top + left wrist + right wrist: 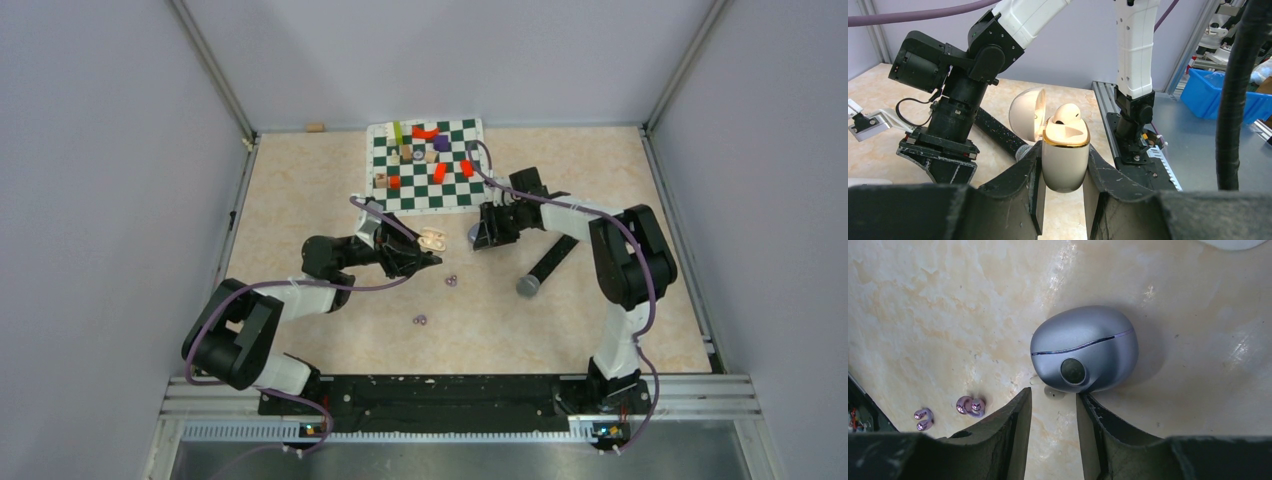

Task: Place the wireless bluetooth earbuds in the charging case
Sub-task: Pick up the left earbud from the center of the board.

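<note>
The charging case (1065, 145) is pinched upright and open by the left claw (1064, 165), ready for loading. At frame centre, a closed lavender case (1083, 350) is seen on the counter (923, 315) before the spread right claw (1053, 396).

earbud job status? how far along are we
Done: left pincer grips the cream case, lid open, with what looks like a pale bud sitting in it. In hand: right pincer is open and empty, hovering by a closed lavender case. Left: both purple earbuds lie loose on the table, neither inserted.
</note>
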Action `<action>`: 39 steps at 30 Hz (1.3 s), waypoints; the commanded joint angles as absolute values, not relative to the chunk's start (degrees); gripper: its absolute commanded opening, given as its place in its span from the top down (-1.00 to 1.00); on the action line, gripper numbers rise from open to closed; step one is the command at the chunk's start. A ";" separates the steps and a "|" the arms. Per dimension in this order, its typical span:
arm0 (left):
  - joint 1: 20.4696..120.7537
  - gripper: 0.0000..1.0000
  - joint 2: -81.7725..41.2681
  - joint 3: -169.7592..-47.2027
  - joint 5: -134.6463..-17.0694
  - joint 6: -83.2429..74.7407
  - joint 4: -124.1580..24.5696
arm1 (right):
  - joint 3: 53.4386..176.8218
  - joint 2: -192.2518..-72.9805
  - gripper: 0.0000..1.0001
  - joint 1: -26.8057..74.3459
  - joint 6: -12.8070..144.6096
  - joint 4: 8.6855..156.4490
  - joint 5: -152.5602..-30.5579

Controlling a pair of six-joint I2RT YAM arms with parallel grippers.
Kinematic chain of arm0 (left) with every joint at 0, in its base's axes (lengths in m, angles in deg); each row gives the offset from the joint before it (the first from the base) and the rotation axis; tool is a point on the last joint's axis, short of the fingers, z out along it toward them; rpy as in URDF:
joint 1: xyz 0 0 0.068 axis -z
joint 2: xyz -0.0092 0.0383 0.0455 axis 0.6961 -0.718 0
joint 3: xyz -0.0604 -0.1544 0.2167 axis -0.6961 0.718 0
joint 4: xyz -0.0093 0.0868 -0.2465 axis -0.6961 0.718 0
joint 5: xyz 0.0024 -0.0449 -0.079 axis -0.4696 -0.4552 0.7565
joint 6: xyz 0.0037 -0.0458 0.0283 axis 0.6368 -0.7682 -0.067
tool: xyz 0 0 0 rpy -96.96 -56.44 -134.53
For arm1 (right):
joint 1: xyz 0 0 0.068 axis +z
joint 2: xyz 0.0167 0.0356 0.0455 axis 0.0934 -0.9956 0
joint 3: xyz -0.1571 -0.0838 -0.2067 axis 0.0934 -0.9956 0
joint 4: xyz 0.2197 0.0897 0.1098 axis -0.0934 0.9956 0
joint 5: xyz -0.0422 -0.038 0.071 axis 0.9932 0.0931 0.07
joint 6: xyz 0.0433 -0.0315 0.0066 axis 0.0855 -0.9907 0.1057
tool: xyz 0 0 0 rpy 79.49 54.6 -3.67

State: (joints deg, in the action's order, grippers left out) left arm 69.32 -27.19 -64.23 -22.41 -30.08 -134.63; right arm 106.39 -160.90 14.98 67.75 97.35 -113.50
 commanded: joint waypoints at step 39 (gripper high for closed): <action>69.13 1.00 -25.96 -65.27 -22.07 -30.20 -140.40 | 105.22 -156.56 0.90 14.95 67.63 93.13 -116.45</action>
